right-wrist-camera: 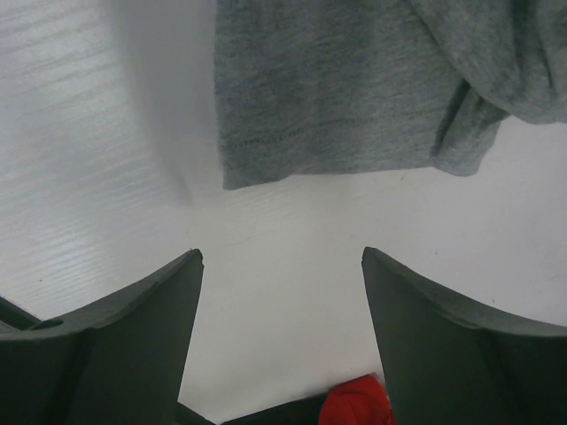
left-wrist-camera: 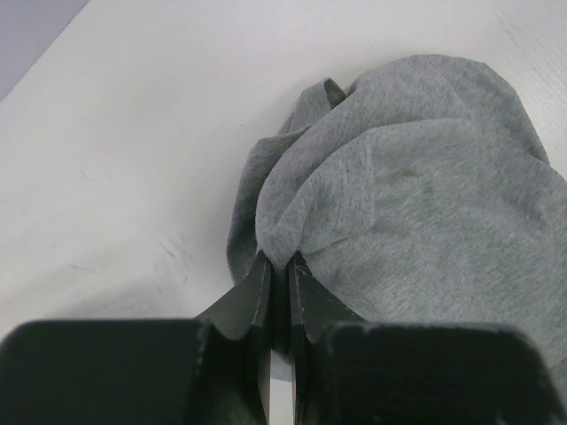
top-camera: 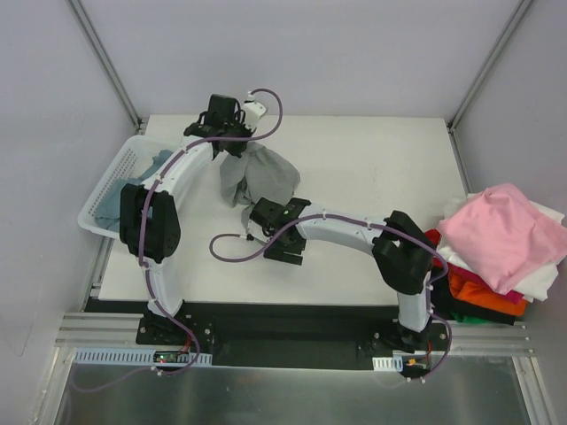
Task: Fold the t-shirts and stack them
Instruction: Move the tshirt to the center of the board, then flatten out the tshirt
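Nearest to us, at the counter's (top-camera: 372, 177) right edge, a stack (top-camera: 478, 297) of tees sits with a pink tee (top-camera: 500, 235) on top, well apart from the work. A little farther in, near the middle of the counter, the right claw (right-wrist-camera: 282, 258) points down. Its fingers are spread wide with only bare counter between them, so it holds nothing. At the left edge a white basket (top-camera: 99, 221) holds a blue tee (top-camera: 111, 202). Farther on lies the grey tee (top-camera: 261, 177), bunched and drawn up at its far end. Its long axis runs from far to near, so its loose lower edge faces the right claw. In the right wrist view that edge hangs just ahead of the open fingers, clear of them, with most of its width slightly right of the gap and one square corner on the left. Farthest away, the left claw (left-wrist-camera: 276, 266) is pinched tight on a fold at the tee's far end, with cloth spilling away from its tips. We judge the right arm to be nearer the loose edge. The next move looks like a short move to the left to take that edge or corner. The tee could then be stretched between the two claws and laid flat for folding.
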